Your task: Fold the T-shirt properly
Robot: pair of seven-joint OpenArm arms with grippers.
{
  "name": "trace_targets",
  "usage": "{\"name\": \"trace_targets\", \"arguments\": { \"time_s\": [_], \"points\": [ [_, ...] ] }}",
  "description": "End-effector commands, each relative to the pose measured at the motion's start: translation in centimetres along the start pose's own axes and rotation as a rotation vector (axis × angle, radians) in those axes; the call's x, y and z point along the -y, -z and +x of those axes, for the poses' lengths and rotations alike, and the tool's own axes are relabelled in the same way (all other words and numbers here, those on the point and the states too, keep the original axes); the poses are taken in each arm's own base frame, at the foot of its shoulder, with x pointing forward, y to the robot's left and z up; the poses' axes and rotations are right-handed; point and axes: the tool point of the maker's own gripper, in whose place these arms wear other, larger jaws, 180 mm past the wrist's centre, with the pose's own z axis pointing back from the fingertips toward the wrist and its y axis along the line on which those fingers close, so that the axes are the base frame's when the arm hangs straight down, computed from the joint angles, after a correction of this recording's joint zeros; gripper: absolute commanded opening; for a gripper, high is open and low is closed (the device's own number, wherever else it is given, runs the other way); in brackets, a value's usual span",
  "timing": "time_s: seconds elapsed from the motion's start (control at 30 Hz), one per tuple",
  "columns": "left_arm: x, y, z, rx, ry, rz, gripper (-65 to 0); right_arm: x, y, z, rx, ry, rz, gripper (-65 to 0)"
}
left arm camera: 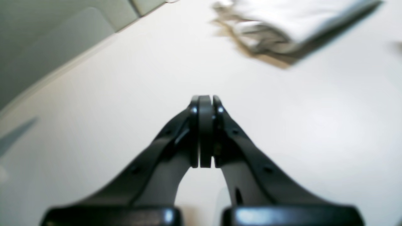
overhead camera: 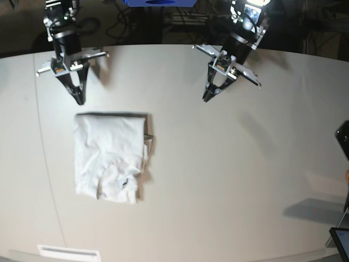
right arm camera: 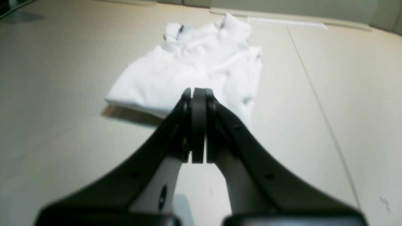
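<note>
The plain white soft-cloth T-shirt is lying folded into a wrinkled rectangle on the smooth off-white tabletop, collar end rumpled. The black right gripper is hanging just beyond it, pinched closed and empty; the black left gripper likewise, well apart.

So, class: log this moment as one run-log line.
shirt: folded, lying on table | left gripper: shut, empty, clear of shirt | right gripper: shut, empty, above shirt's edge
</note>
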Motion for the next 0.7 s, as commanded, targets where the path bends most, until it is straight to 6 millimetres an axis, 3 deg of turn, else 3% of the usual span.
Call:
{"name": "trace_targets", "arguments": {
  "time_s": [0.0, 0.3, 0.5, 0.67],
  "points": [
    [0.0, -0.6, 1.2, 0.056, -0.012, 0.009, -65.0, 0.6, -0.8, 1.1, 0.049, -0.013, -0.009, -65.0],
    [3.7, -5.4, 0.6, 0.032, -0.089, -0.056, -65.0, 0.9, -8.8, -1.2, -0.036, 0.033, -0.137, -65.0],
    [6.9, -9.2, -2.8, -0.083, -0.159, -0.110, -65.0, -0.3, -14.5, -5.1, -0.201, 0.075, -0.172, -65.0],
    [9.1, -12.8, -5.7, -0.167, -0.213, -0.144, -65.0, -1.1, -17.8, -7.8, -0.319, 0.103, -0.202, -65.0]
  ]
}}
